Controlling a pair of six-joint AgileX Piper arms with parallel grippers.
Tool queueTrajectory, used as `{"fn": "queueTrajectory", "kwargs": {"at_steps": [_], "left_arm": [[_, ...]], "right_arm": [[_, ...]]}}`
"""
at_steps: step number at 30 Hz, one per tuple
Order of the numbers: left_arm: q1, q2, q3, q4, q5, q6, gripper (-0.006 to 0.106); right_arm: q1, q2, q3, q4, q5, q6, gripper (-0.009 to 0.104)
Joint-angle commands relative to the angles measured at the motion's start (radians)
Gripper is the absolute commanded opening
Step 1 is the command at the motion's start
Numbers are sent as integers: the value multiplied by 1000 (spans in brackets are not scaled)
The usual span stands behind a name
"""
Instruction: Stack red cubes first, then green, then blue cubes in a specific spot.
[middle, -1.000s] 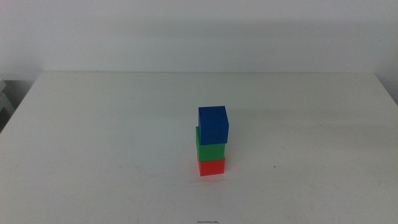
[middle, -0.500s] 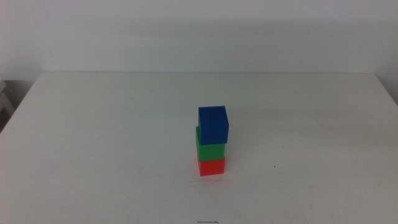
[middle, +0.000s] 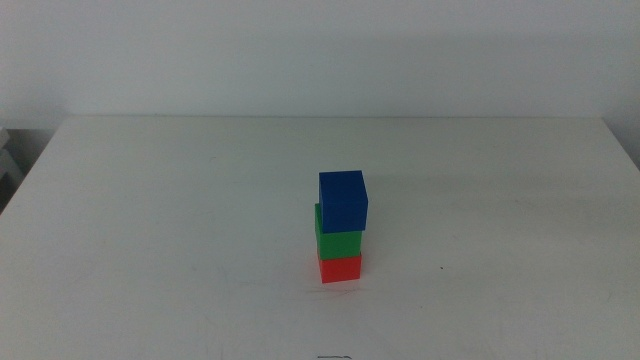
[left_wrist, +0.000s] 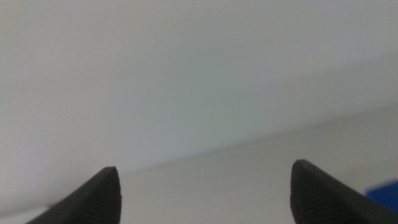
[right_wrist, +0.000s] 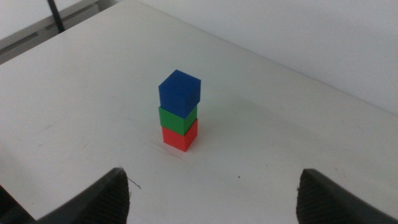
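Standing a little right of centre in the lower half of the middle view, a three-cube tower rests on the plain white matte tabletop (middle: 150, 220). The small matte bright-red cube (middle: 340, 268) sits at the bottom, touching the table; the small matte green cube (middle: 337, 240) lies on it, and the small matte deep-blue cube (middle: 342, 200) tops the pile, turned slightly so its edges overhang the green one. Neither arm shows in the middle view. The right gripper (right_wrist: 214, 199) hangs well apart from the tower, its two dark jaws spread wide at the lower corners of its wrist view. The left gripper (left_wrist: 205, 196) likewise has its jaws spread wide, holding nothing, with a sliver of blue at the lower right edge of its wrist view.
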Motion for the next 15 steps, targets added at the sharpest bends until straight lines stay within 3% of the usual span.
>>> {"fn": "queueTrajectory", "kwargs": {"at_steps": [1, 5, 9, 11, 13, 15], "left_arm": [[0, -48, 103, -36, -158, -9, 92], [12, -127, 317, -76, -285, -9, 92], [80, -210, 510, -83, -425, -9, 92], [132, -254, 595, -147, -488, -9, 92], [176, -288, 656, -229, -538, -9, 92], [207, -323, 704, -247, -582, -9, 92]], "right_arm": [[2, 3, -15, -45, -70, -10, 79], [2, 3, 37, -54, -143, -10, 79], [1, 12, 131, -67, -380, -10, 79], [-4, 30, 175, -67, -489, -10, 79], [-41, 57, 221, -50, -593, -10, 79], [-116, 85, 262, 15, -679, -10, 79]]}}
